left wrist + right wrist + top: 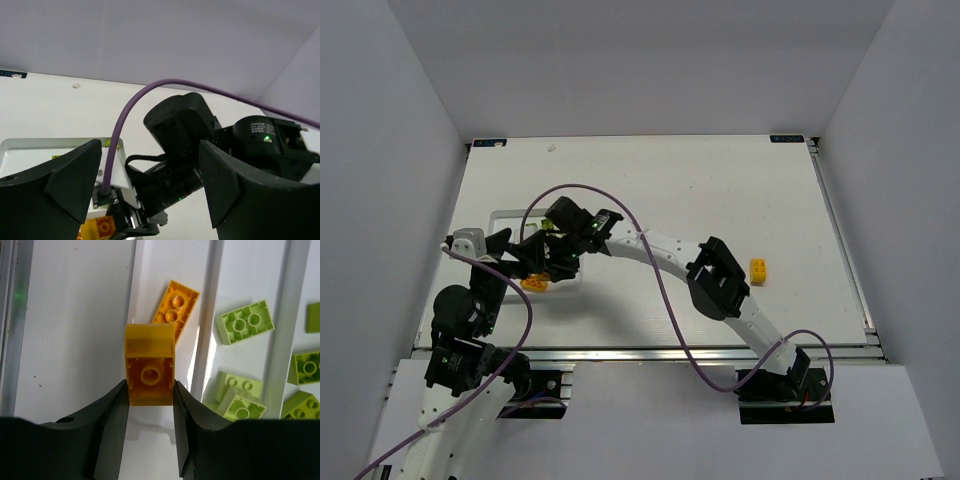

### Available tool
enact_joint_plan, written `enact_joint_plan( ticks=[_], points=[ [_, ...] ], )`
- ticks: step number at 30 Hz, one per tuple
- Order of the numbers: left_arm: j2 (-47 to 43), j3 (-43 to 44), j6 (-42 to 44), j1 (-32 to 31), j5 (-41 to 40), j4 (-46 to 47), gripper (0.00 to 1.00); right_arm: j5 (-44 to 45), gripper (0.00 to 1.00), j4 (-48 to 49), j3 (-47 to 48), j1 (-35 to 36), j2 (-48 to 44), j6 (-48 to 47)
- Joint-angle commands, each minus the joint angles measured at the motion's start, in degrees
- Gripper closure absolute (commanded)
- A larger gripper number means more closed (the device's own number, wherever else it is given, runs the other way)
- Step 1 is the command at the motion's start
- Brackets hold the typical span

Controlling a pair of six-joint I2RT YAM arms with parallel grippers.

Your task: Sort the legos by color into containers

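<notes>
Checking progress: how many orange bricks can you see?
3 orange bricks: one in the right gripper, one in the tray, one loose on the table. Arms may hide others.

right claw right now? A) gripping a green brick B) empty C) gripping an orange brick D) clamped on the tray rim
C: the right wrist view shows the right claw shut on an orange brick, while the green bricks lie loose in the tray.
</notes>
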Motion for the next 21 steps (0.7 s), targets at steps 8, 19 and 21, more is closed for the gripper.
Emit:
enact_joint_plan(
  ticks=[8,19,21],
  points=[
    [-0.8,-0.6,0.1,0.3,0.1,0.7,0.12,4.0,0.89,7.4,3.3,1.8,3.7,2.9],
    [-0.9,-0.6,0.1,0.3,0.4,0.7,0.12,4.6,0.39,9.4,1.7,1.9,2.7,3.9],
    [-1.0,-0.7,0.1,0.3,0.4,0.8,0.12,4.8,0.36,9.4,1.5,1.8,1.9,4.1]
  ],
)
